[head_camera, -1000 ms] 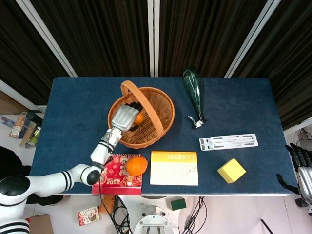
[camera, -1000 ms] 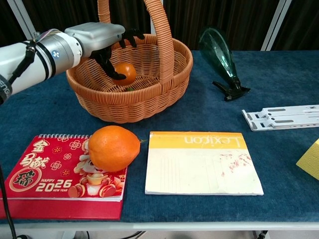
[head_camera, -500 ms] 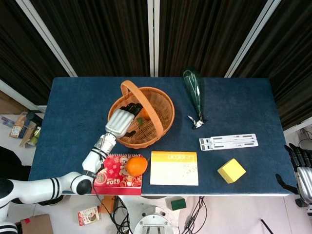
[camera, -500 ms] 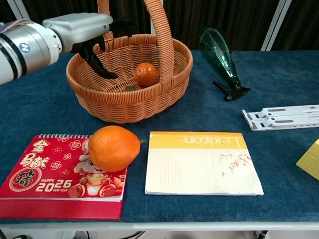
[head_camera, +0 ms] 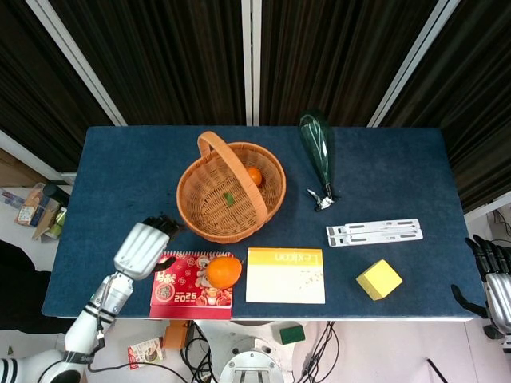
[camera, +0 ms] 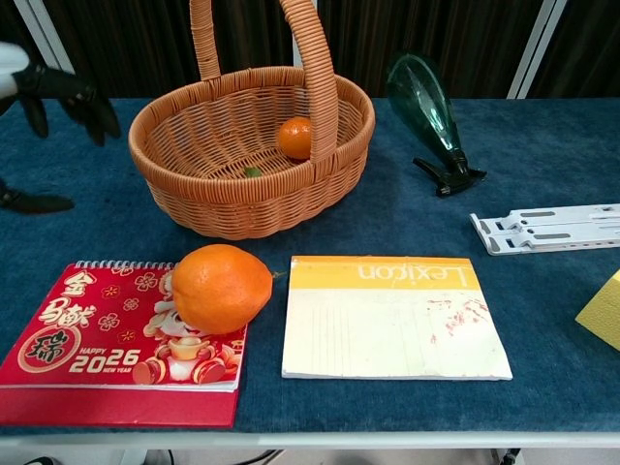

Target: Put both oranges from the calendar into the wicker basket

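Observation:
One small orange [head_camera: 254,175] [camera: 296,137] lies inside the wicker basket [head_camera: 200,209] [camera: 242,208], against its far right wall. A larger orange [head_camera: 223,271] [camera: 221,288] sits on the right end of the red 2026 calendar [head_camera: 180,292] [camera: 87,344]. My left hand [head_camera: 142,246] [camera: 58,92] hangs open and empty left of the basket, above the table near the calendar's left end. Its dark fingers [camera: 92,107] are spread. My right hand [head_camera: 497,279] rests off the table's right edge, holding nothing; the chest view does not show it.
A yellow-and-white Lexicon pad [head_camera: 286,275] [camera: 392,315] lies right of the calendar. A green bottle [head_camera: 318,148] [camera: 424,97] lies right of the basket. A white bracket [head_camera: 374,232] [camera: 542,228] and a yellow block [head_camera: 378,279] [camera: 603,310] are at the right.
My left hand let go of the small orange, pulled out of the basket and moved left and toward the front. The orange rolled to the basket's far right side.

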